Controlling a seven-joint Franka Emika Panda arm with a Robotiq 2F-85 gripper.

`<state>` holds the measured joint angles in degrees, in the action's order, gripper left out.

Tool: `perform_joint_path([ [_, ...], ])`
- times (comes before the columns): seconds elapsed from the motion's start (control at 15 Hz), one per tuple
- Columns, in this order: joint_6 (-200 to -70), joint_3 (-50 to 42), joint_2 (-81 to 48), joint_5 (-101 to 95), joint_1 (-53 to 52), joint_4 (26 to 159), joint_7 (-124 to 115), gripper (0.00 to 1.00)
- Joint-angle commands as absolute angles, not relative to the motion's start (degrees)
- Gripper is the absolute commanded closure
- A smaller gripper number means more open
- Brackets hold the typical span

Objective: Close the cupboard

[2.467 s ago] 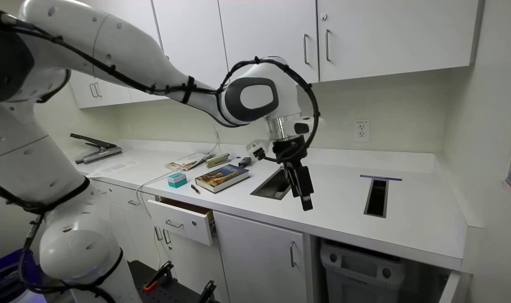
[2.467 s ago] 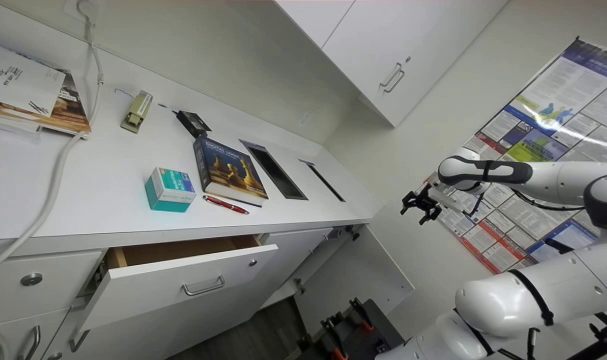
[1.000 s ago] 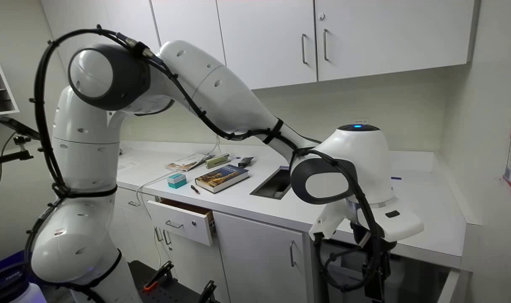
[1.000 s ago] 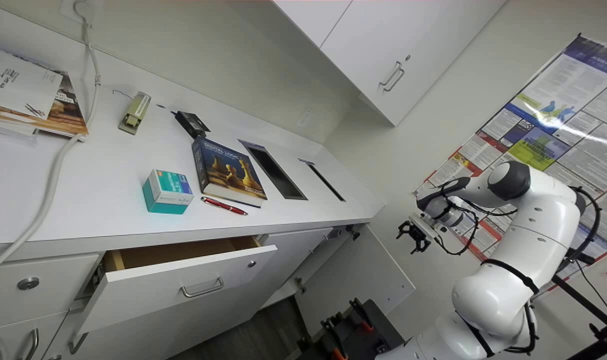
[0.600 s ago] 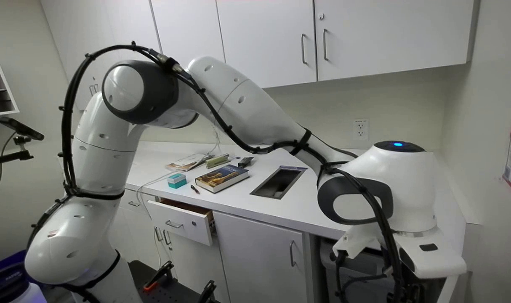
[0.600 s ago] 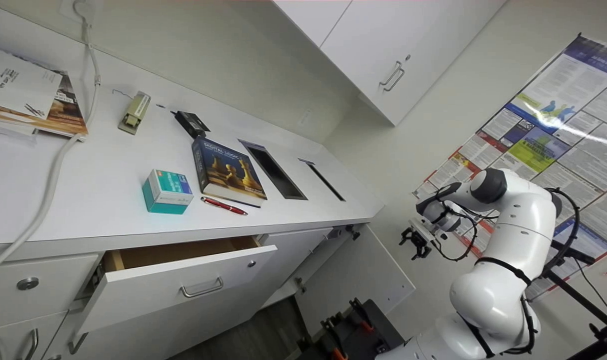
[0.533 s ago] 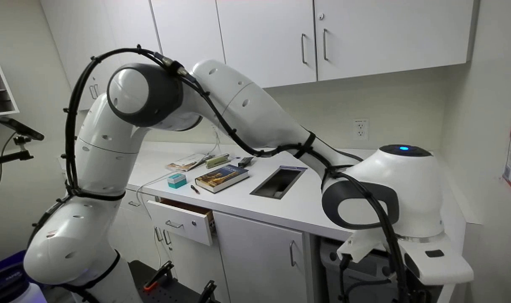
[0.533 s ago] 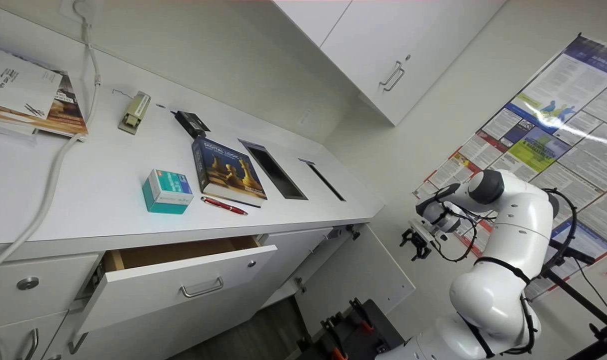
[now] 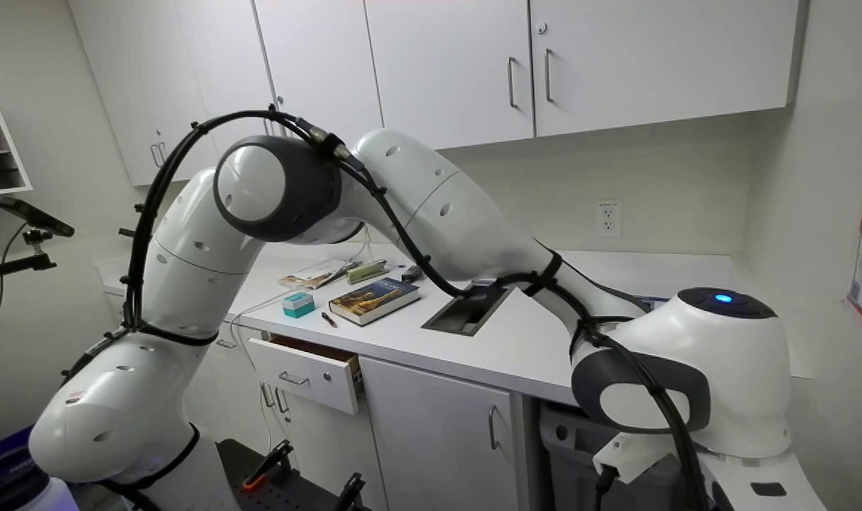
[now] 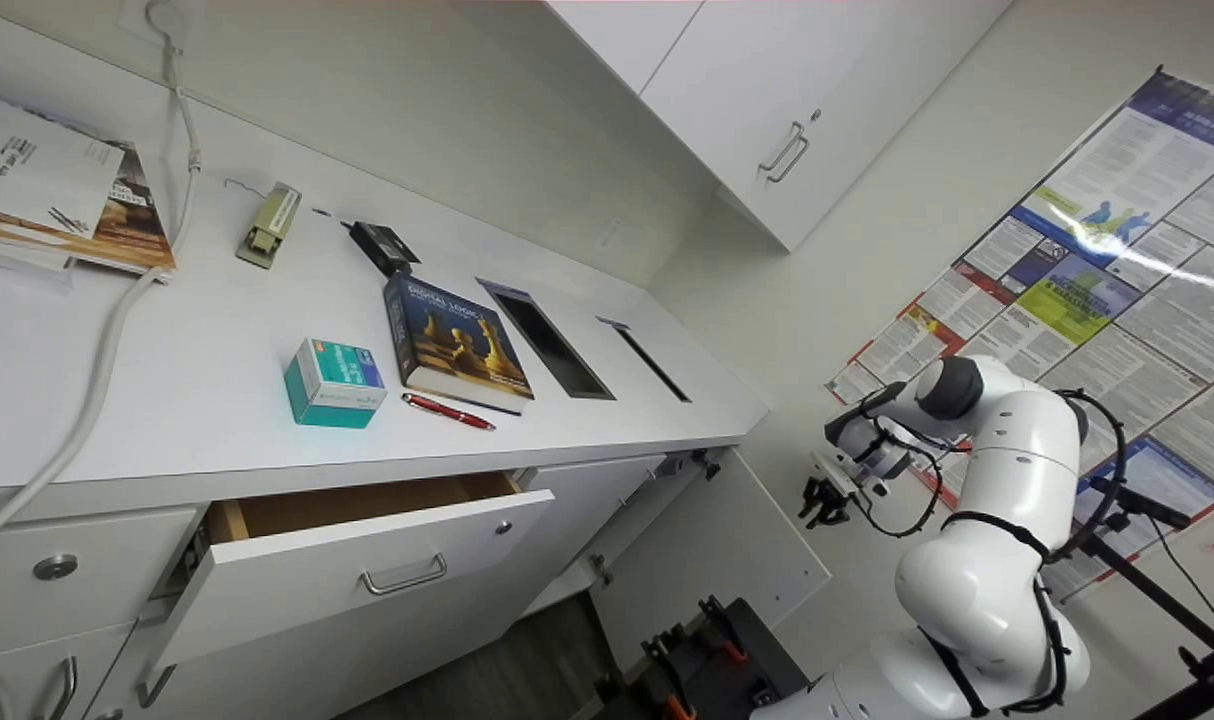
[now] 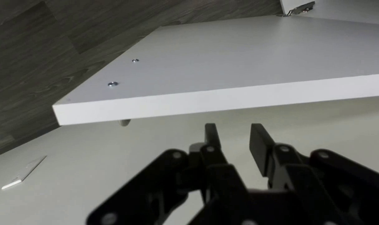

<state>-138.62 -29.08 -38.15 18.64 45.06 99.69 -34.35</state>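
Observation:
The cupboard (image 9: 530,461) stands open under the counter, its flat white door (image 10: 707,560) swung out towards the wall. In the wrist view the inner face of the door (image 11: 208,62) shows two screws, and a small metal end of its handle (image 11: 124,122) peeks out under the edge. My gripper (image 11: 233,134) points down between the door's top edge and the wall, its jaws partly open with nothing between them. In an exterior view the gripper (image 10: 824,503) hangs just beside the door's upper outer edge, seemingly apart from it. Elsewhere the gripper is below the picture's edge.
A grey bin (image 9: 569,468) sits inside the cupboard. The pale wall (image 11: 99,162) is close behind the fingers. A shallow drawer (image 10: 297,580) is pulled out, and a black platform with clamps (image 10: 737,655) stands near the door. Book, box and pen lie on the counter (image 10: 217,420).
The arm has swung out over the counter's end and sunk lower, bringing the gripper down beside the open door. The jaws have narrowed. The door has not moved.

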Motion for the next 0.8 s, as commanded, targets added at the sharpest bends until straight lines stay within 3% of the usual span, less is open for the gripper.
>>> perform_joint_path([
  [0.0,-137.2,-26.4,-39.7,20.6,47.9,96.9,-34.9,0.96],
  [0.13,-137.1,-25.9,-40.7,20.6,48.6,95.8,-35.4,1.00],
  [0.73,-134.8,-24.5,-45.3,19.7,49.8,92.0,-34.8,1.00],
])
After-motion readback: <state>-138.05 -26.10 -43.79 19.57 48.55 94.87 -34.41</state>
